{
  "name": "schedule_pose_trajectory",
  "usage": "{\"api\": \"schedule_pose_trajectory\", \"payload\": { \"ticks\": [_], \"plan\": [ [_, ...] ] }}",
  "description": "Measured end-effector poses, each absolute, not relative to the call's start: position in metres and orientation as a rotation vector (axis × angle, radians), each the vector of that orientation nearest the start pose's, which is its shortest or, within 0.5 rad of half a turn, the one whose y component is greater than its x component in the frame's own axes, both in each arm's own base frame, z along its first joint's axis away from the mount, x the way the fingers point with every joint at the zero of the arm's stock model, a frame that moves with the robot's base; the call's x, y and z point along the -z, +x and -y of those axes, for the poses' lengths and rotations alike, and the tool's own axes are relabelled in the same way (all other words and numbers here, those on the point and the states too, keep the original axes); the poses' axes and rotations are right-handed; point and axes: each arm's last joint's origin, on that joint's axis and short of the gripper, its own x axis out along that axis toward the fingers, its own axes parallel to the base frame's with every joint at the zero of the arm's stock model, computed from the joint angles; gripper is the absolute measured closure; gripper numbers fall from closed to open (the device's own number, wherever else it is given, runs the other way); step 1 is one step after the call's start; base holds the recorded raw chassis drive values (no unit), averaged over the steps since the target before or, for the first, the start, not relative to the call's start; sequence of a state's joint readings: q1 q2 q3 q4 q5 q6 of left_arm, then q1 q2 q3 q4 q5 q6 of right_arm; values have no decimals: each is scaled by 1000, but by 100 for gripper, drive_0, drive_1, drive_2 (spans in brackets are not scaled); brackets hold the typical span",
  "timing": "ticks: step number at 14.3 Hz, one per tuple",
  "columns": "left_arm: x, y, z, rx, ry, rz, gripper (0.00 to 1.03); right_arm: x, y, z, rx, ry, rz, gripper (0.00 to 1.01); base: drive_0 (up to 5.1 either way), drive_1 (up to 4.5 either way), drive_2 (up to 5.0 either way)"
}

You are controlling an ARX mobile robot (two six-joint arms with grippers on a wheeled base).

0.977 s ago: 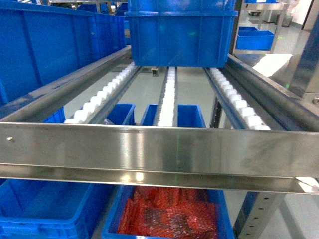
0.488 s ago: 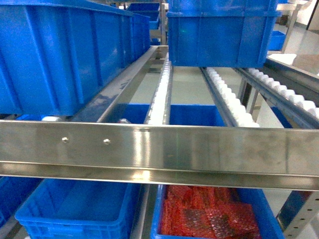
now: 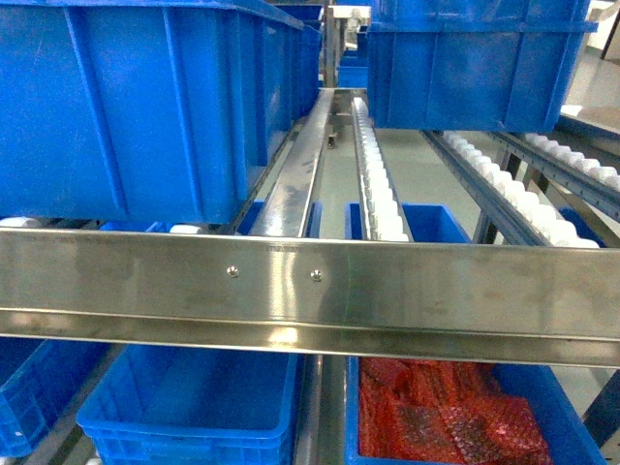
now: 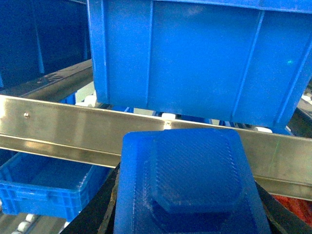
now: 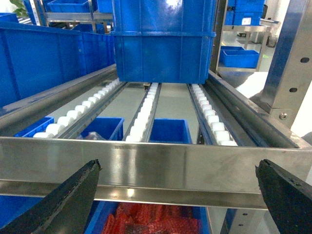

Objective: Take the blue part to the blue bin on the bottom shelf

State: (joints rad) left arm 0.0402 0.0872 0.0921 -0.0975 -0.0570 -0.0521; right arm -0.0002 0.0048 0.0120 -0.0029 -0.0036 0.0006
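Pickup's done: your left gripper (image 4: 190, 214) is clamped on the blue ribbed plastic part (image 4: 190, 187). Right gripper (image 5: 178, 195) gapes wide, idle. Still left: drop into the empty blue plastic bin (image 3: 194, 412) below the steel front rail (image 3: 310, 286).

- the steel front rail (image 3: 310, 291) hides the back of the empty blue bin (image 3: 194, 417) and of the bin of red bags (image 3: 446, 421).
- the blue part (image 4: 187, 185) runs off the bottom edge, covering the left gripper's fingers.
- right gripper (image 5: 178, 195): only its fingertips (image 5: 73, 195) show.
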Motion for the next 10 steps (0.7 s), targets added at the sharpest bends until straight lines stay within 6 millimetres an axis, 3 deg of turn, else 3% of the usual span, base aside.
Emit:
{"api": "schedule_pose_trajectory", "payload": {
  "ticks": [10],
  "plan": [
    [-180, 98, -6, -97, -51, -82, 60, -167, 97, 0, -3, 1, 5, 3, 0, 0, 0]
  ]
}}
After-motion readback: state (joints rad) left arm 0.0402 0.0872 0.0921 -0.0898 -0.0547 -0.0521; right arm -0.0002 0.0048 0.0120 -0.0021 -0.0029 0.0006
